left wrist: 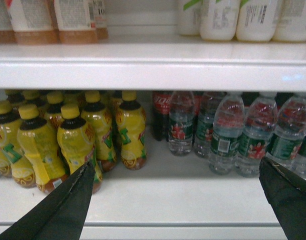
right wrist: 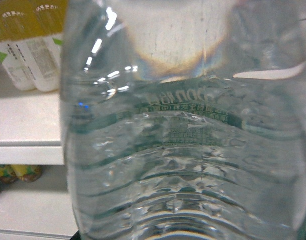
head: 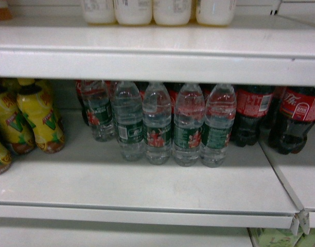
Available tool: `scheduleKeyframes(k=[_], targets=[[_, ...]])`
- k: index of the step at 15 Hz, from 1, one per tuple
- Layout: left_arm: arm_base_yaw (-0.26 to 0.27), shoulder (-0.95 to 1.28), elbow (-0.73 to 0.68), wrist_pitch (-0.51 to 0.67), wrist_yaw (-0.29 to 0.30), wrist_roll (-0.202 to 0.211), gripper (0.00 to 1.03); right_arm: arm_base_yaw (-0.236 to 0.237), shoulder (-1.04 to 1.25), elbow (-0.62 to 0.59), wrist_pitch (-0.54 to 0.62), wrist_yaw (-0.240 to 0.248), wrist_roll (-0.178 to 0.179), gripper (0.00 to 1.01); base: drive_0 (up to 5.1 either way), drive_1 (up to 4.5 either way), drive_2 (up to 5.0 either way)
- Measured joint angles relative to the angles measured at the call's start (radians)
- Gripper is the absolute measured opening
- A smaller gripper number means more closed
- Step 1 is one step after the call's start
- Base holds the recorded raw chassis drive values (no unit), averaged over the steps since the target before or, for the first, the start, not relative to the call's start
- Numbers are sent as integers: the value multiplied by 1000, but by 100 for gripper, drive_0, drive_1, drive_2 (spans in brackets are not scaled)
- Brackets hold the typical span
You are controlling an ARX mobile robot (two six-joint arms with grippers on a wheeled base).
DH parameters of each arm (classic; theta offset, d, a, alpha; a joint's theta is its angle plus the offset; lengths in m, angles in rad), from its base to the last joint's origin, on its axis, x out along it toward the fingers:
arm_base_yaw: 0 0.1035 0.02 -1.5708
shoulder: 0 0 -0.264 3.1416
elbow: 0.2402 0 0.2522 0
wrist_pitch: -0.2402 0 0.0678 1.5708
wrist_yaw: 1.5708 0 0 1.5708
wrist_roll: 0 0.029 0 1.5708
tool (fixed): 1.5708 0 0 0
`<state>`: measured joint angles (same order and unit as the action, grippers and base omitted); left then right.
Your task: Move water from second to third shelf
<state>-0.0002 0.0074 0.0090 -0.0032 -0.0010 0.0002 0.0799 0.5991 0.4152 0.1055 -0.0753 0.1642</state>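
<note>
Filling the right wrist view, clear ribbed plastic water [right wrist: 188, 150], green-labelled.

You have five water bottles [head: 157, 123] in the middle of the head view. At right stand two cola bottles [head: 296, 121]; more may hide behind. Four white bottles [head: 160, 10] line the top edge. Yellow bottles [left wrist: 75, 142] crowd the left: about ten, exact count unclear.

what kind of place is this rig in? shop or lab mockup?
Likely a shop drinks aisle, or a mockup of one. White shelf stocked in same-product rows: water bottles lined up beside cola bottles and yellow-labelled bottles, more bottles on the tier above. Nothing settles real versus staged.
</note>
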Motion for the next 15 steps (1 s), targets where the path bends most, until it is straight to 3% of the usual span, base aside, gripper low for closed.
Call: scheduleKeyframes(k=[15], targets=[[0,0,0,1,0,0,98,0,-1,2,0,0,0,42,0,0,0]])
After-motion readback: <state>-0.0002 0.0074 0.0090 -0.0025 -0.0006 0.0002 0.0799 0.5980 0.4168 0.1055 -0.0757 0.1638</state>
